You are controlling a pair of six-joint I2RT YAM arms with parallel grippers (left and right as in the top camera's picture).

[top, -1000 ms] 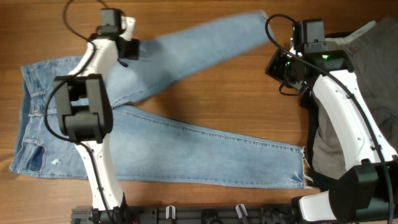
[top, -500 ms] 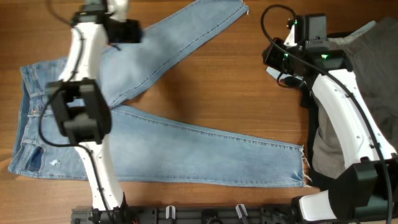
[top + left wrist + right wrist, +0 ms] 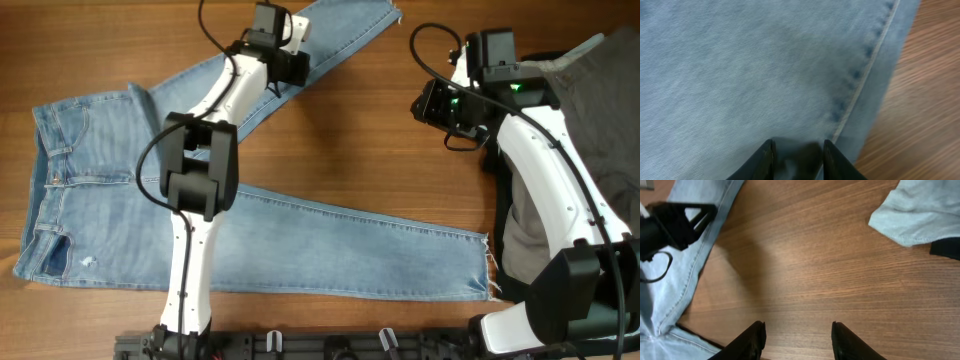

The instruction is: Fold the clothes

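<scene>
Left pincer (image 3: 797,162): fingers narrowly parted on denim. Whether cloth is pinched between them cannot be told. Judged best: grip near the side seam, then carry this leg flat over the other. The jeans (image 3: 740,75) lie directly beneath, spread on the bench (image 3: 330,160). Right pincer (image 3: 797,340) gapes empty, apart from them.

Grey garment (image 3: 605,90) runs off the overhead frame's right edge; left arm (image 3: 192,180) covers part of the jeans (image 3: 330,240); wrist view crops left fingers (image 3: 764,162) at bottom, grip unclear
</scene>
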